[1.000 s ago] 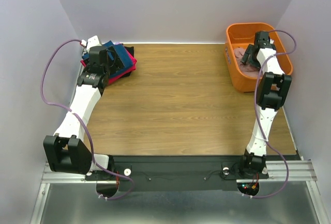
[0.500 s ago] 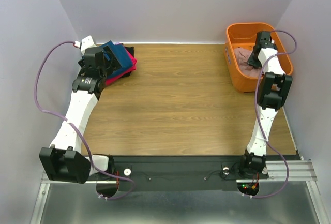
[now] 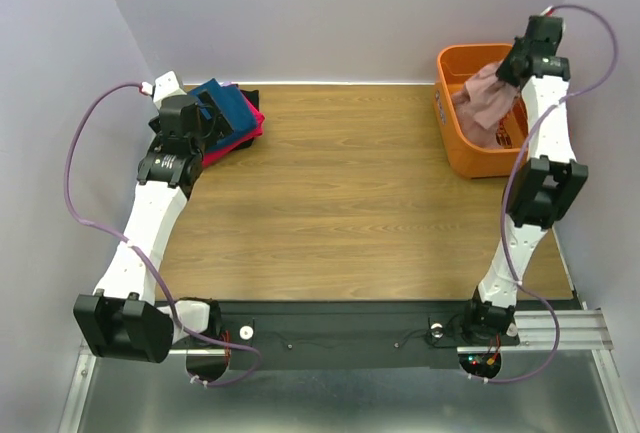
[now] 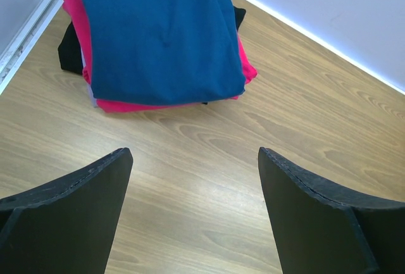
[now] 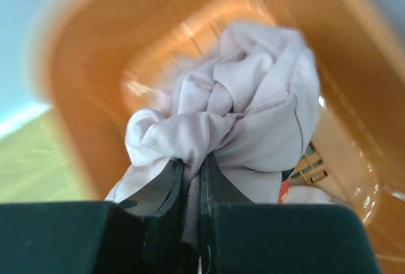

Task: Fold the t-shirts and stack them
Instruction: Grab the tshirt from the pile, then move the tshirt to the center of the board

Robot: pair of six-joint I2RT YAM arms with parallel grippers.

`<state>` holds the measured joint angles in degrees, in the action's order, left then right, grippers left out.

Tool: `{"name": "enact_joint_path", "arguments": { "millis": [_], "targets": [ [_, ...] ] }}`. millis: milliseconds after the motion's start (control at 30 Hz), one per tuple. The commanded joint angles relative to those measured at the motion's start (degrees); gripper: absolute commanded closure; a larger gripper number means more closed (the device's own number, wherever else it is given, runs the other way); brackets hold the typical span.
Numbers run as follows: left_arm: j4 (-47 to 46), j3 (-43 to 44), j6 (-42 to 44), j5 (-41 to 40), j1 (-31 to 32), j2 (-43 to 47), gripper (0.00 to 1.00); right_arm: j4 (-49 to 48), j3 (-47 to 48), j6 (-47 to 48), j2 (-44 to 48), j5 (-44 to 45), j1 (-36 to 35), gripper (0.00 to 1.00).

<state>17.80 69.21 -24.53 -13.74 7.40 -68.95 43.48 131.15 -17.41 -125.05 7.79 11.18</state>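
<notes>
A bunched dusty-pink t-shirt (image 3: 488,103) hangs over the orange basket (image 3: 450,133) at the back right, and my right gripper (image 3: 515,65) is shut on its top. In the right wrist view the pale pink cloth (image 5: 253,116) is pinched between the two dark fingers (image 5: 166,188), the gripper (image 5: 191,182) tight on a fold. A folded stack sits at the back left: a navy-blue t-shirt (image 4: 161,33) on top, a magenta one (image 4: 76,27) under it, a black one (image 4: 66,49) at the bottom. My left gripper (image 4: 193,185) stands open over bare wood just in front of the stack (image 3: 232,113).
The orange basket's wall (image 5: 82,97) surrounds the lifted cloth on all sides. Grey walls close in the wooden table (image 3: 340,193) at the back and both sides. The stack lies against the back-left corner.
My right gripper has shut on the pink t-shirt inside the basket and risen, pulling the cloth up out of it. My left gripper has drawn back slightly from the stack.
</notes>
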Motion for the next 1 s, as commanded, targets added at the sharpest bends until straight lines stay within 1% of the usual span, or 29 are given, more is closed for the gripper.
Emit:
{"name": "enact_joint_path", "arguments": {
  "millis": [0,67,167,200,233,267,400,467,500,567,600,667,700,800,900,933,967],
  "targets": [
    [-1.6,-1.4,0.8,0.0,0.0,3.1,0.08,-15.1,-2.1,-0.6,13.2,-1.3,-1.4,1.0],
    [-1.9,-1.8,0.8,0.0,0.0,3.5,0.08,-16.8,-1.5,-0.6,14.5,-2.2,-1.7,1.0],
    [-2.3,-2.7,0.8,0.2,0.0,4.3,0.08,-19.7,1.9,-0.6,15.8,-6.3,-3.1,0.99],
    [-2.4,-3.0,0.9,0.2,0.0,4.7,0.08,-20.7,4.2,-0.3,15.7,-9.1,-4.5,1.0],
    [-2.6,-3.2,0.9,0.3,0.0,4.9,0.08,-21.2,4.2,0.0,15.7,-10.2,-5.5,1.0],
    [-2.7,-3.4,0.9,0.2,0.0,5.0,0.08,-21.7,6.5,0.6,15.6,-12.0,-6.7,1.0],
    [-2.8,-3.8,0.9,0.0,0.0,5.8,0.08,-23.6,10.8,3.3,15.4,-15.8,-15.8,1.0],
    [-2.8,-4.1,0.9,-0.2,-0.1,6.5,0.08,-25.4,11.1,2.6,16.0,-18.3,-18.6,1.0],
    [-2.7,-4.3,0.9,-0.3,-0.1,6.6,0.08,-27.0,11.0,1.6,16.3,-21.6,-21.4,1.0],
    [-2.6,-4.5,0.9,-0.6,0.0,7.2,0.08,-28.4,10.7,1.3,17.2,-24.4,-24.8,1.0],
    [-2.5,-4.6,0.9,-0.7,-0.1,7.4,0.08,-28.6,10.9,2.0,17.5,-26.3,-28.2,0.99],
    [-2.3,-5.0,0.9,-0.6,0.0,7.9,0.08,-29.2,10.9,2.5,18.3,-27.3,-31.3,1.0],
    [-2.2,-5.1,0.8,-0.6,-0.1,8.0,0.08,-29.5,10.4,1.8,19.0,-28.2,-33.1,1.0],
    [-1.7,-5.6,0.8,-0.4,0.0,8.3,0.08,-29.9,8.4,-0.2,21.2,-30.8,-35.2,1.0],
    [-1.5,-5.9,0.5,-0.4,0.0,8.8,0.08,-30.2,0.9,-0.6,24.1,-30.7,-35.6,1.0],
    [-1.5,-6.4,0.4,-0.4,-0.1,9.4,0.08,-30.1,-1.8,-0.4,26.2,-29.9,-35.6,1.0],
    [-1.6,-6.6,0.0,-0.3,-0.1,9.4,0.08,-30.1,-9.3,0.0,27.6,-29.0,-35.6,0.99]
  ]
}}
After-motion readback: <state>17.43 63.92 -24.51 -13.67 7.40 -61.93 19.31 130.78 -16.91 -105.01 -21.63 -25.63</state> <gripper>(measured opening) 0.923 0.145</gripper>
